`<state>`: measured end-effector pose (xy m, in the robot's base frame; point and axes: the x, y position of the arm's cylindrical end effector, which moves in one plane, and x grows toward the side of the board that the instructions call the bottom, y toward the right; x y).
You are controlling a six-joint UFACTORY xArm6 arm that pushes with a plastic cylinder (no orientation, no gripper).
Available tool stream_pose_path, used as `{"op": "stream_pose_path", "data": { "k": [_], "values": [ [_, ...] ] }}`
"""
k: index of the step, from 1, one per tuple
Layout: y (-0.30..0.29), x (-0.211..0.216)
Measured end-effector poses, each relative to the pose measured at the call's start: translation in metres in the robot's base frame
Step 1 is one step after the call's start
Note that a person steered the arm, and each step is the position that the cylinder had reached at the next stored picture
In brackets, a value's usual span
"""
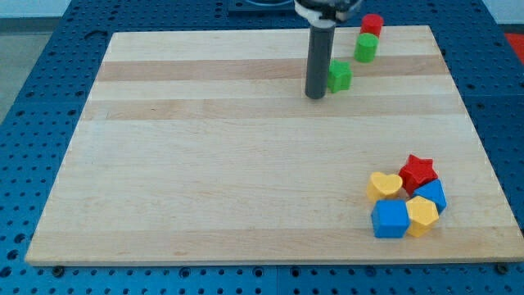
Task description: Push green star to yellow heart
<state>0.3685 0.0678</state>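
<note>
My tip (315,96) rested on the desk (205,164), touching the green star (339,76) on its left, tool a bare rod holding nothing, yellow heart (384,185) well apart, lower right.

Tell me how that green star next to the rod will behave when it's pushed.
The green star looks squat and flat-bottomed, so it should slide, not roll. My tip sits at its left edge, off-centre, so it may spin. The wooden board looks smooth.

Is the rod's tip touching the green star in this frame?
Touching, apparently: in the camera view my tip sits against the left side of the green star, with no board visible between them.
</note>
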Motion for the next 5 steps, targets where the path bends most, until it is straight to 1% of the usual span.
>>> {"op": "stream_pose_path", "data": {
  "k": [1, 2, 3, 4, 5],
  "values": [
    [-0.017, -0.027],
    [-0.043, -0.076],
    [-0.03, -0.101],
    [0.014, -0.095],
    [0.025, -0.063]
  ]
}}
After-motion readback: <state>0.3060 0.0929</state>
